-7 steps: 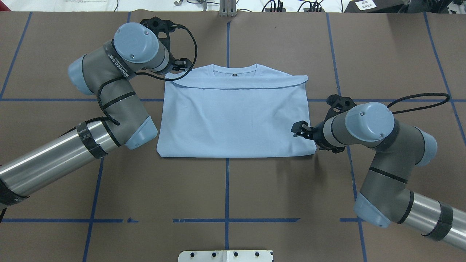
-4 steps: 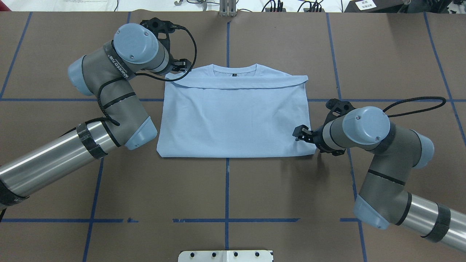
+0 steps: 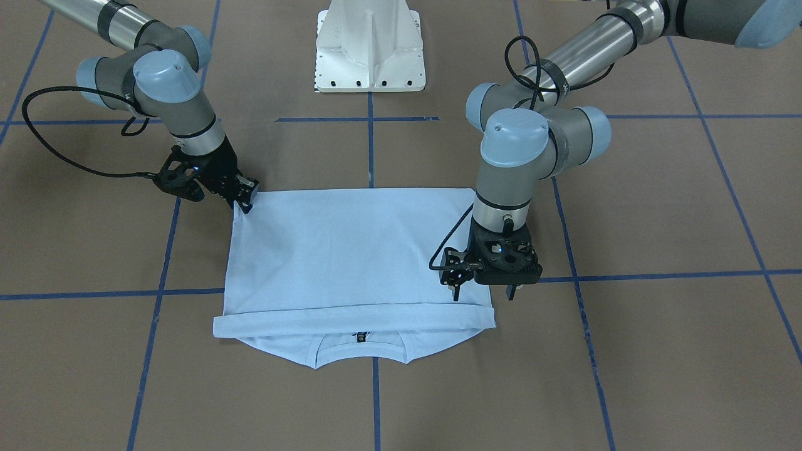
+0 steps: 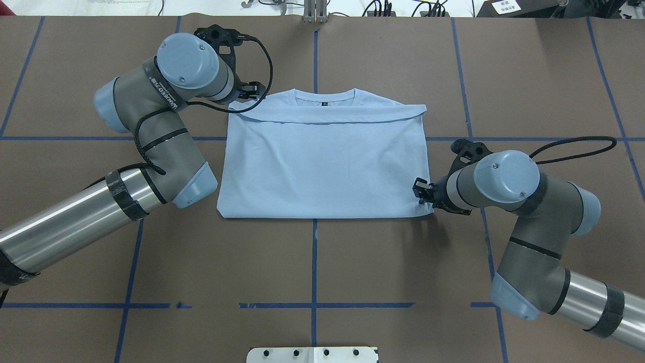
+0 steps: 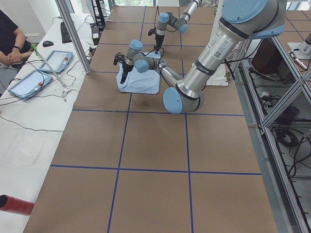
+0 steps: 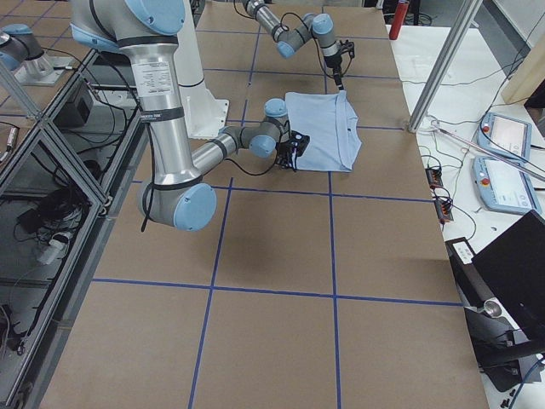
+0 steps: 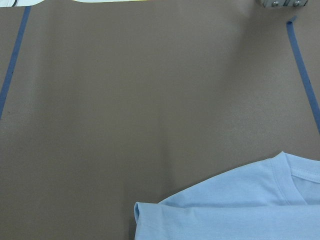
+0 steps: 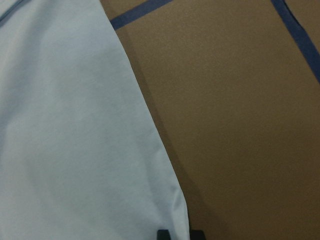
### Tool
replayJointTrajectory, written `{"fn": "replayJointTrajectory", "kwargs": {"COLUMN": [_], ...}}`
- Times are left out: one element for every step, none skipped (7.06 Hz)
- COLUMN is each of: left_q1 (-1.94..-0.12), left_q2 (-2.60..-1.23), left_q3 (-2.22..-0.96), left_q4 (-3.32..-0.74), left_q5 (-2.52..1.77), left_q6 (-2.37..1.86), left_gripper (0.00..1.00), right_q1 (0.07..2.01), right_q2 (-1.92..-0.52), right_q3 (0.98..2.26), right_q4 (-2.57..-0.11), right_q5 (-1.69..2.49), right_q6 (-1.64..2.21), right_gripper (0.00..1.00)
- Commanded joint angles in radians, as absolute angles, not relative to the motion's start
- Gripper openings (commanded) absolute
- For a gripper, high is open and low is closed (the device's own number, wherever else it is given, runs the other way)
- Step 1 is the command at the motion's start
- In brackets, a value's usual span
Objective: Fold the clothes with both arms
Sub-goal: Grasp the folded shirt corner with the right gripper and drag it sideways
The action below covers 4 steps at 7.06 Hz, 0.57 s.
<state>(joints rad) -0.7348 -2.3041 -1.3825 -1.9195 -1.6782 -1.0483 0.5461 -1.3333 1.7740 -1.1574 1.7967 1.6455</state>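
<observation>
— Now, anything different from a second ago?

— Only on the right. Drifted off the side edge of the T-shirt (image 4: pixel 322 161) and settled at its corner, nearest the robot. Puts that corner directly under the right claw (image 4: pixel 421 192), with bare surface (image 4: pixel 312 262) just outboard of it.

— And on the left?

— No movement at all. Parked with the left claw (image 3: pixel 484 292) spread wide, fingers pointing down, folded shoulder corner right beneath and a little inward.

— Meaning what for the fold?

— Probably lining up two corners, one per arm, for the next fold. Looks like an approach just ending rather than a lift. Already folded once, lying flat between both claws, collar (image 4: pixel 325 95) and black label (image 4: pixel 325 104) peeking out beyond the left claw.

— Gripping yet on the right?

— Cannot tell. Just two dark fingertips (image 8: pixel 163 234) cut off at the wrist view's bottom edge, a narrow gap between, cloth corner sitting in it. Pinched or merely straddled, impossible to say.

— Anything else hidden?

— Chest print nowhere visible, presumably folded under. No fingers in the left wrist view. Too small in both side views to add anything.
</observation>
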Motion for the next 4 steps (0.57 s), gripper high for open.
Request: {"fn": "replayJointTrajectory", "kwargs": {"left_q1": [-0.735, -0.735, -0.735, -0.735], "left_q2": [-2.304, -2.303, -2.303, -2.301], "left_q3": [-1.382, -1.382, -1.382, -1.382], "left_q4": [-1.93, -1.93, -1.928, -1.928], "left_q5": [-1.678, -1.677, -1.677, -1.677], "left_q6": [-1.049, -1.048, -1.048, -1.046], "left_gripper": [1.0, 1.0, 1.0, 1.0], "right_q1": [0.546, 0.51, 0.461, 0.396], "right_q2": [-1.351, -1.411, -1.499, -1.607], "right_q3": [1.814, 1.875, 1.973, 2.079], "right_q4": [-1.158, -1.158, -1.158, -1.16], "right_q5": [1.798, 1.796, 1.796, 1.796], "right_q6": [1.641, 1.643, 1.644, 1.654], "right_gripper": [0.0, 0.0, 0.0, 0.0]}}
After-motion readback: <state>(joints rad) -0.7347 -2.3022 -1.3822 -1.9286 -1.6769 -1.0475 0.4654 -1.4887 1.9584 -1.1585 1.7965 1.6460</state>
